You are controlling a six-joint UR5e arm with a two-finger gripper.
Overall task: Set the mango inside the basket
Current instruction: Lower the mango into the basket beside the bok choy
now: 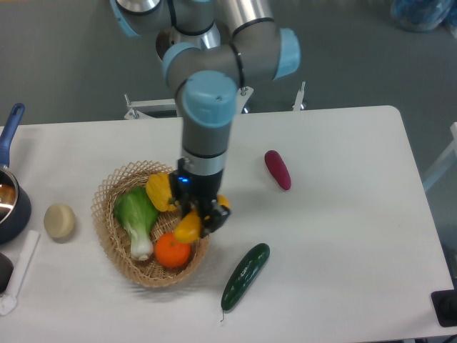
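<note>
Gripper [202, 218] hangs over the right side of the basket [107, 187], its fingers clamped across the mango [188, 227], which sits slanted between them, one end showing beside the right finger and the other dipping toward the basket's inside. I judge the fruit to be light, stiff and smooth-skinned, so it could slip or swivel in a narrow pinch; a hold across its middle, as appears to be the case, keeps it balanced, though exactly how the pads meet the skin is hidden.

Just below the gripper, inside the basket, lies an orange [172, 250], clear of the mango's lower end. To the left is a leafy green vegetable [136, 214], and up-left, lower than the fingers, a yellow pepper [160, 191]. These crowd the basket, so the mango would likely settle on top of them and might roll.

Outside the basket: a cucumber [245, 275] lower right, a dark red vegetable [278, 169] upper right, well apart, and far left a pale round item [59, 221] and a pot [13, 196].
</note>
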